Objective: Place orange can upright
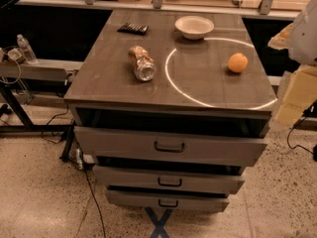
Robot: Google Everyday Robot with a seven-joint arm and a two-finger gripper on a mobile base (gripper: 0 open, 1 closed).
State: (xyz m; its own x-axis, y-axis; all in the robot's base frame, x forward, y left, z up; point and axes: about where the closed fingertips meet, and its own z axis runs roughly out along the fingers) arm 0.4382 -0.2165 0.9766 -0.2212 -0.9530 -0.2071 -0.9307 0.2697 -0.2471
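The orange can (141,62) lies on its side on the grey cabinet top (208,83), left of the middle. Its silver end faces the camera and its mottled golden-brown label points toward the back. My gripper (295,95) shows as pale beige parts at the right edge of the camera view, beyond the cabinet's right side and below the white arm housing (304,29). It is well to the right of the can and holds nothing that I can see.
A round orange fruit (237,62) sits at the right of the top. A white bowl (194,26) and a dark flat packet (132,28) lie at the back. A bright ring of light (171,81) crosses the top. Three drawers (168,147) stand pulled out below.
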